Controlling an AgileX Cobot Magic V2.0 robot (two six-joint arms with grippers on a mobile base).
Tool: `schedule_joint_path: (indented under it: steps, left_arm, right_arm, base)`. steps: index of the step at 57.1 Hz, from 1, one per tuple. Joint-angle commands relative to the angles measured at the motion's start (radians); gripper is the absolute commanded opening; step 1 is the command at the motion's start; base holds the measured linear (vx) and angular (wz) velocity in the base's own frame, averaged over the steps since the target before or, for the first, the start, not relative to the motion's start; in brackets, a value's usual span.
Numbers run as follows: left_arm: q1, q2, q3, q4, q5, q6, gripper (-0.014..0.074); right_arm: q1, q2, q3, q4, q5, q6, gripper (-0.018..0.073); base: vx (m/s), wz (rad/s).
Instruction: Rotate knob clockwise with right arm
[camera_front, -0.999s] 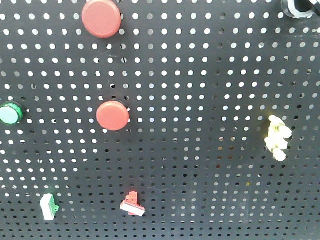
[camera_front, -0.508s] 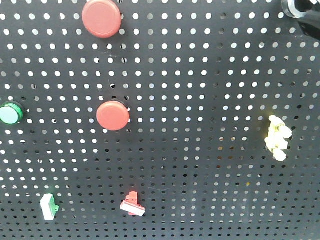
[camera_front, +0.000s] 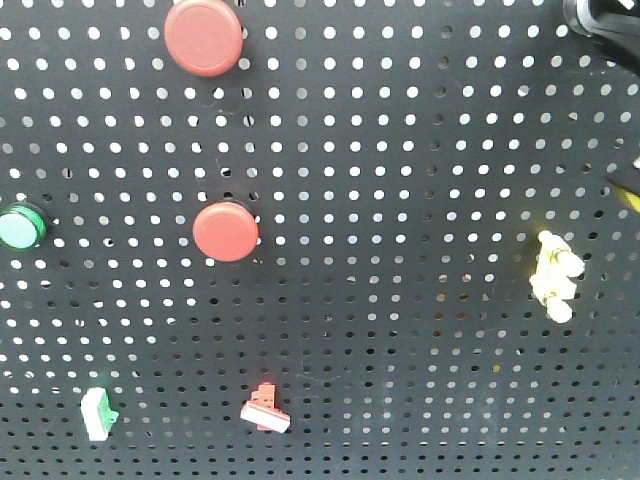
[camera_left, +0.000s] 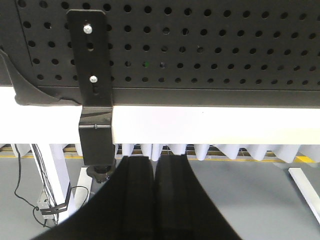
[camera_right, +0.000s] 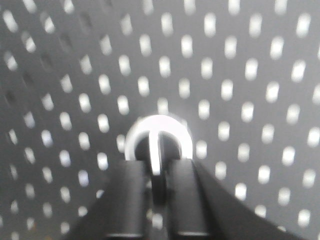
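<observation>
The knob (camera_right: 158, 141) is round and black with a white ring and a white pointer line, blurred in the right wrist view. My right gripper (camera_right: 159, 167) is right at it, its two dark fingers a narrow gap apart with the knob's ridge showing in that gap. The blur hides whether they press on it. In the front view the knob lies under the dark right arm (camera_front: 600, 25) in the top right corner of the black pegboard (camera_front: 400, 200). My left gripper (camera_left: 154, 165) hangs shut and empty below the board's lower edge.
On the pegboard are two red round buttons (camera_front: 204, 36) (camera_front: 226, 231), a green button (camera_front: 20, 227), a pale-yellow lobed piece (camera_front: 555, 275), a red-and-white switch (camera_front: 265, 408) and a green-and-white switch (camera_front: 97, 414). A black bracket (camera_left: 95, 90) and white table edge (camera_left: 200, 125) lie near the left gripper.
The dark right arm has come further in over the top right corner and now covers the knob there. A dark and yellow part has appeared at the right edge.
</observation>
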Motion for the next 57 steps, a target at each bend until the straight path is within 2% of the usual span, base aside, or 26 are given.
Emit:
schedule_joint_path:
  steps: [1, 2, 9, 21, 39, 57]
  left_arm:
    - [0.002, -0.01, 0.01, -0.006, -0.079, -0.005, -0.0006]
    - [0.002, -0.01, 0.01, -0.006, -0.079, -0.005, -0.0006]
    - [0.002, -0.01, 0.01, -0.006, -0.079, -0.005, -0.0006]
    - [0.002, -0.01, 0.01, -0.006, -0.079, -0.005, -0.0006]
    - [0.002, -0.01, 0.01, -0.006, -0.079, -0.005, -0.0006]
    - [0.002, -0.01, 0.01, -0.006, -0.079, -0.005, -0.0006]
  right_arm:
    - [-0.003, -0.006, -0.028, -0.019, -0.029, 0.017, 0.0004]
    - [-0.003, -0.006, -0.028, -0.013, -0.03, 0.017, -0.0017]
    - [-0.003, -0.006, -0.028, 0.022, -0.033, 0.025, -0.0015]
    - [-0.003, -0.006, -0.028, 0.079, -0.056, 0.193, -0.0012]
    - [-0.003, -0.006, -0.028, 0.085, -0.172, 0.678, -0.0009]
    - [-0.003, -0.006, -0.028, 0.082, -0.298, 1.239, -0.0009]
  base:
    - [0.0, 0.0]
    - [0.0, 0.0]
    - [0.0, 0.0]
    - [0.0, 0.0]
    - [0.0, 0.0]
    - [0.0, 0.0]
